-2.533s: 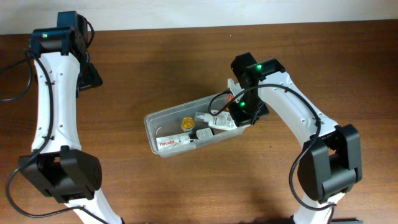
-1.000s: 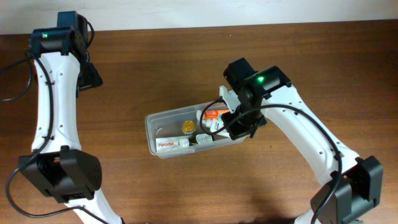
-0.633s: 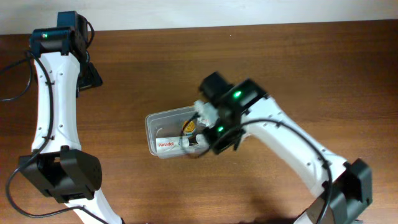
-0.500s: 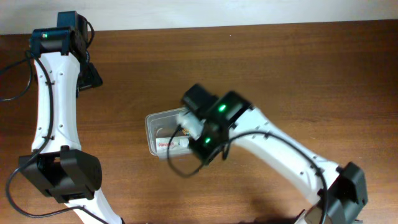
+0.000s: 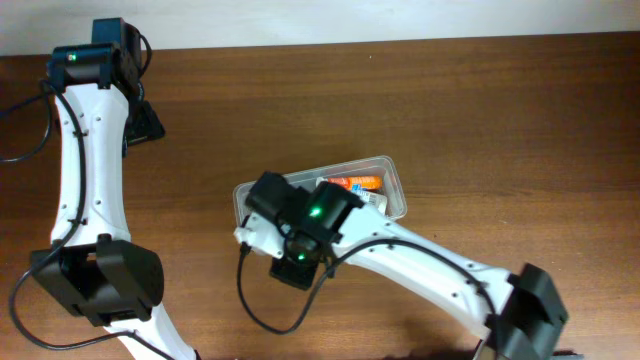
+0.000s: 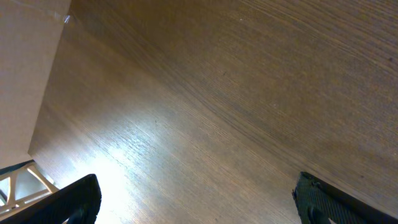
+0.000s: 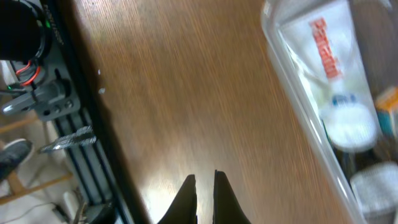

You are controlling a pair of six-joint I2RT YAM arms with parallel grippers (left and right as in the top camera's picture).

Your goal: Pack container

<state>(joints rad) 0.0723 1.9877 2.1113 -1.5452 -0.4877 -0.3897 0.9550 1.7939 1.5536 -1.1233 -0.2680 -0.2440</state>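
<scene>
The container (image 5: 397, 188) is a clear thin-walled plastic tub, and I judge it light even loaded, somewhat flexible at the walls and slick on the wood, so a push on one end would likely slide or swing it rather than tip it. The rolled rim (image 7: 292, 93) looks the stiffest place to grip, with one finger inside the wall and one outside; squeezing the sides mid-span would probably bow them. It lies on the table (image 5: 500, 100) ahead of and to the right of the right gripper (image 7: 203, 186), clear of its fingertips, with bare wood between. That gripper's two fingers are pressed together with nothing between them. Inside the tub, the nearest thing to those fingers is a white pack with red lettering (image 7: 326, 56), its round white cap (image 7: 348, 124) towards them, and an orange item is at the tub's far end. The left gripper (image 6: 199, 205) is spread wide and empty, far from the tub, over bare table. From overhead the right arm's wrist (image 5: 300, 225) covers the tub's near half, so the contents there cannot be counted, and the wrist view is blurred at its lower right.
</scene>
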